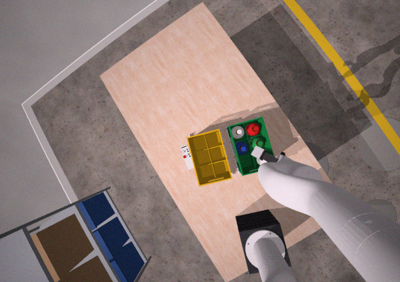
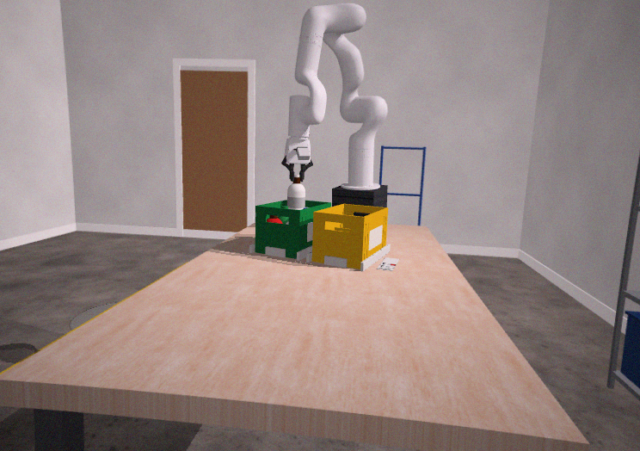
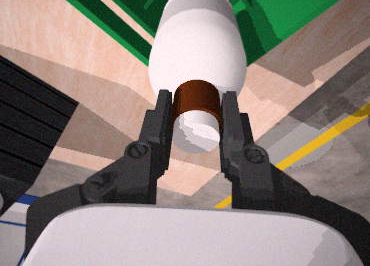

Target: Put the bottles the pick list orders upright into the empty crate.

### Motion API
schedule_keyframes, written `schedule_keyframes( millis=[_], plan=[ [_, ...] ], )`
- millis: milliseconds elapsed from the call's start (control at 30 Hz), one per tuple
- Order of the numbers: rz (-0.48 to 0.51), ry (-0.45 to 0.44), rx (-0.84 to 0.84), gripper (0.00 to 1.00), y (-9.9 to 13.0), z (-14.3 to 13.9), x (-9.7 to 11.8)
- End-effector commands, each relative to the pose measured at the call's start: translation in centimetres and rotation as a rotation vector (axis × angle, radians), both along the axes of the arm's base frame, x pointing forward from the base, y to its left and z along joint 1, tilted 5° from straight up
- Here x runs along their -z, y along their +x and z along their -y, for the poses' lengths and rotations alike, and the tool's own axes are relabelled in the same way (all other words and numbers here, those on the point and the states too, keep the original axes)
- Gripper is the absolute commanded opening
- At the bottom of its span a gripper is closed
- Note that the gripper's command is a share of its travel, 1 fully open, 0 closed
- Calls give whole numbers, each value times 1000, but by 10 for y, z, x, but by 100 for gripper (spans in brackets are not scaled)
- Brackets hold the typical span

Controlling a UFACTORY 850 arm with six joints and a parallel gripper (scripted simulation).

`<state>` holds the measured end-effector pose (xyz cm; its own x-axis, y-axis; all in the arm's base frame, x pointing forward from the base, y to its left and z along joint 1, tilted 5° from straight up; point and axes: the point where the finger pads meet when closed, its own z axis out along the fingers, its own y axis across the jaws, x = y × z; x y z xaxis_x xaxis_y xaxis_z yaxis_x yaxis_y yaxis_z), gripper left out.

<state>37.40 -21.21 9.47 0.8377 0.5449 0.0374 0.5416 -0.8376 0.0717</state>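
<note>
My gripper (image 2: 297, 177) (image 3: 196, 108) is shut on the brown neck of a white bottle (image 2: 296, 195) (image 3: 197, 50) with a pale grey band. The bottle is upright, its shoulder above the green crate (image 1: 244, 167) (image 2: 276, 242) (image 3: 295, 13); its base is hidden. In that crate are a red bottle (image 1: 252, 129), a grey-white bottle (image 1: 236, 136), a blue bottle (image 1: 242, 148) and a green bottle (image 1: 258, 142). The yellow crate (image 1: 193, 162) (image 2: 338, 239) is level, its compartments empty. The pick list (image 1: 189, 164) (image 2: 387, 264) shows a white mark with 1, then a red mark with 1.
The yellow crate stands close beside the green crate, with a narrow gap between them. The black robot base (image 1: 255, 219) (image 2: 360, 195) stands on the table (image 1: 161, 78) (image 2: 310, 332) beyond the crates in the exterior view. The arm partly covers the green crate in the top view.
</note>
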Motion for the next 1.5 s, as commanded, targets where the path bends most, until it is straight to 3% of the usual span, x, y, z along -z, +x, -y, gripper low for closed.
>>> schedule_keyframes(
  millis=[0,1000,1467],
  plan=[
    [9,21,-4,0,0,1,-6],
    [9,21,-4,0,-4,0,-52],
    [9,21,-4,0,-5,0,-61]
  ],
)
